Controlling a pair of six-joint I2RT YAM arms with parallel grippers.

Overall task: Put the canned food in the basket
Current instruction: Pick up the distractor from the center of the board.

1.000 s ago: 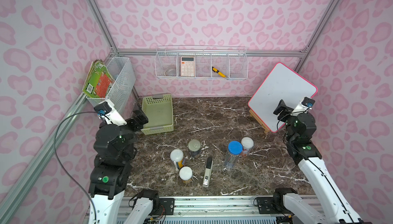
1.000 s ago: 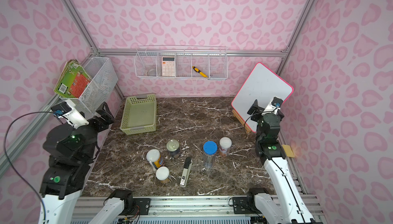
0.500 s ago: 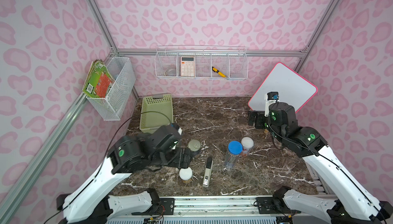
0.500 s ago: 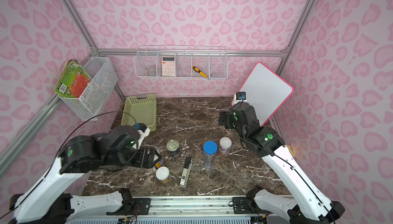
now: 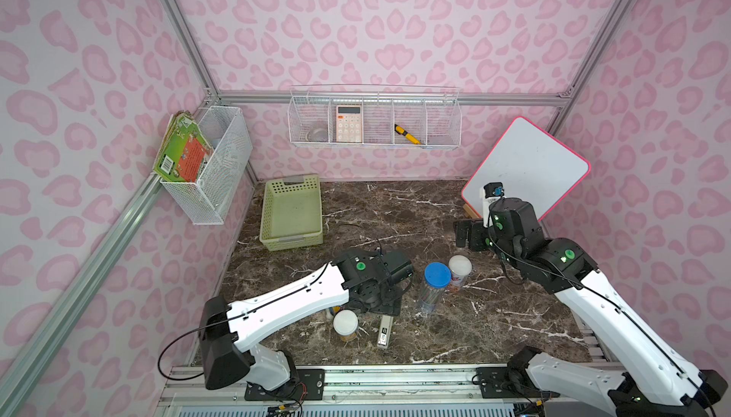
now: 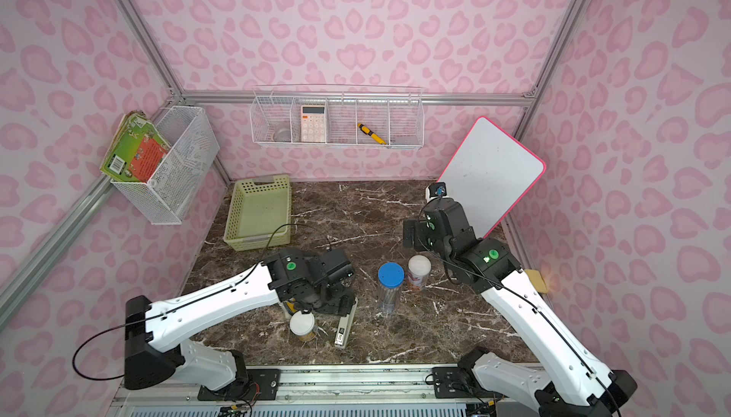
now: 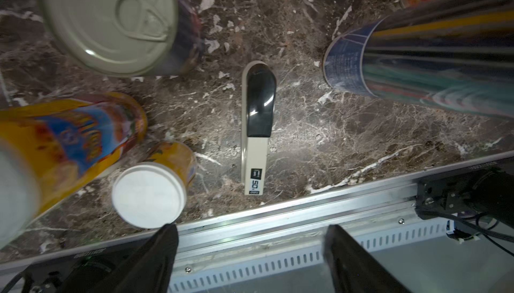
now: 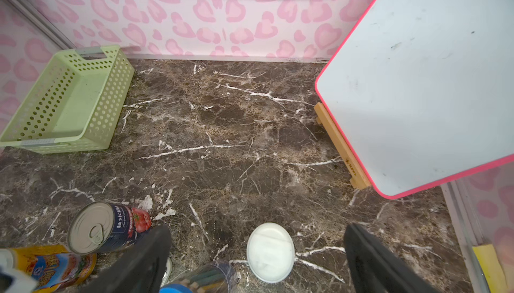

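The pale green basket (image 5: pixel 290 239) (image 6: pixel 257 241) (image 8: pixel 111 97) stands at the back left, with nothing in it. My left gripper (image 7: pixel 250 226) (image 5: pixel 385 308) hangs open over the stapler, fingers empty. To its left are a dark pull-tab can (image 7: pixel 111 19), a yellow-labelled can (image 7: pixel 69 144) and a small white-lidded can (image 7: pixel 150 194) (image 5: pixel 345 322). My arm hides the dark can in both top views. My right gripper (image 8: pixel 257 227) (image 5: pixel 468 235) is open above another white-lidded can (image 8: pixel 270 252) (image 5: pixel 460 268) (image 6: pixel 418 266), not touching it.
A clear jar with a blue lid (image 5: pixel 437 274) (image 6: pixel 390 274) stands just beside the right-hand can. A grey and black stapler (image 5: pixel 383 330) (image 7: pixel 258 127) lies near the front rail. A pink-rimmed whiteboard (image 5: pixel 526 173) leans at the right. White wire baskets (image 5: pixel 375 118) hang on the walls.
Both arms have come down from their raised, folded poses. The left arm reached out over the stapler and its jaws narrowed slightly. The right gripper came down behind the right-hand can.
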